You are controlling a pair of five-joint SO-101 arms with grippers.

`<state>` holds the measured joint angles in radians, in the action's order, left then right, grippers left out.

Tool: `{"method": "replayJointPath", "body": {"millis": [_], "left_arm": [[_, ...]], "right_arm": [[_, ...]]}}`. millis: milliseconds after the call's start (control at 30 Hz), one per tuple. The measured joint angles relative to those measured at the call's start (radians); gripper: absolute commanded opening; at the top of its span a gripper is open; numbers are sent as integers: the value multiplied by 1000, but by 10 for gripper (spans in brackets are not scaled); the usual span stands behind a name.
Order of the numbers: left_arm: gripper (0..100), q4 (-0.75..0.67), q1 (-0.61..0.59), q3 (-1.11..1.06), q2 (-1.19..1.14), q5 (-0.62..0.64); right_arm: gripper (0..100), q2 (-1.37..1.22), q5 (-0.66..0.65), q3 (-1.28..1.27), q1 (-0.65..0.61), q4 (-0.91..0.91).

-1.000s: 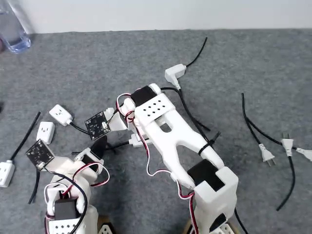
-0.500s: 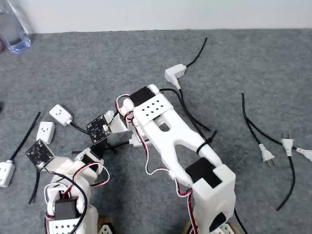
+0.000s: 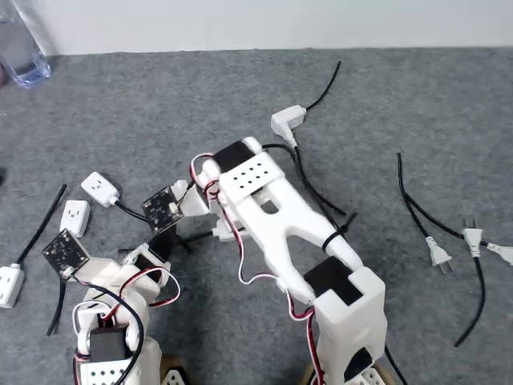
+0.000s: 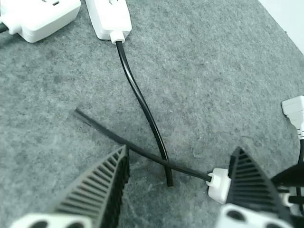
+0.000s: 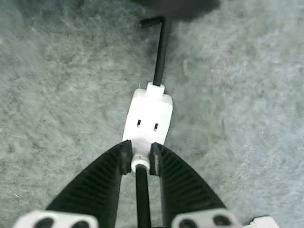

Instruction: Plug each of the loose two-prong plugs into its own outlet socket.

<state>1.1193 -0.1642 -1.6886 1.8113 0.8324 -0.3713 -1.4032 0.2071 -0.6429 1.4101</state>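
Observation:
My right gripper (image 5: pixel 139 156) is shut on the neck of a white plug (image 5: pixel 139 165), whose black cable runs back between the fingers. The plug's front end touches the near end of a white outlet socket (image 5: pixel 147 116) lying flat on the grey carpet, two slots facing up. I cannot tell whether the prongs are inside it. That socket (image 3: pixel 224 233) lies under the right arm in the high view. My left gripper (image 4: pixel 180 152) stands open just above the carpet, straddling the socket's short black cable (image 4: pixel 137 149); the socket's end (image 4: pixel 219 185) sits against one finger.
Two white sockets (image 3: pixel 100 188) (image 3: pixel 74 216) lie left of the arms and another (image 3: pixel 10 285) sits at the left edge. One more socket (image 3: pixel 288 121) lies farther back. Loose plugs (image 3: pixel 438 256) (image 3: pixel 473 237) with black cables rest at the right. A bottle (image 3: pixel 20 48) stands in the back left corner.
The right arm has shifted slightly left and lower with the plug in its grip. The left arm has kept still.

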Motion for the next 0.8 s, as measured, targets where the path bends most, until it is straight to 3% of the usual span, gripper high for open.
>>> {"method": "replayJointPath", "body": {"millis": [333, 800], "left_arm": [[319, 0, 0, 0, 0, -2], [319, 0, -2, 0, 0, -2]], "right_arm": [[9, 0, 2, -17, 83, 0], [9, -3, 23, -18, 49, 0]]}}
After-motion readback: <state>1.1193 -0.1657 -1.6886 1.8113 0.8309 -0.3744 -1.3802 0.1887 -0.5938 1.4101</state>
